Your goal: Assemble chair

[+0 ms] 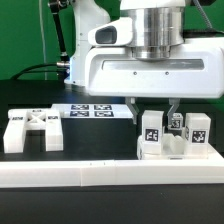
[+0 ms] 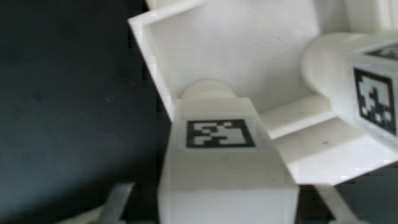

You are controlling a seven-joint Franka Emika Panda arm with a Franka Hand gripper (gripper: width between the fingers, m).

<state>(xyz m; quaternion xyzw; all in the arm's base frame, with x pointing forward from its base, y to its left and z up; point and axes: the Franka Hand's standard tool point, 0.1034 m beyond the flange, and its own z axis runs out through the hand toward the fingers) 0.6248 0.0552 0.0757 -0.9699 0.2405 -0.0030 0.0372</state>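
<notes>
Grasping looks to be our step — the gripper [image 1: 156, 116] straddles a tagged chair leg [image 1: 152, 135] just beside the border frame [image 1: 60, 172], though whether it pinches we cannot tell — and next we need a firm, straight lift.

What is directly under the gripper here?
A tagged chair piece, straddled by the gripper, beside other chair pieces. Its base and any joint below are covered.
</notes>
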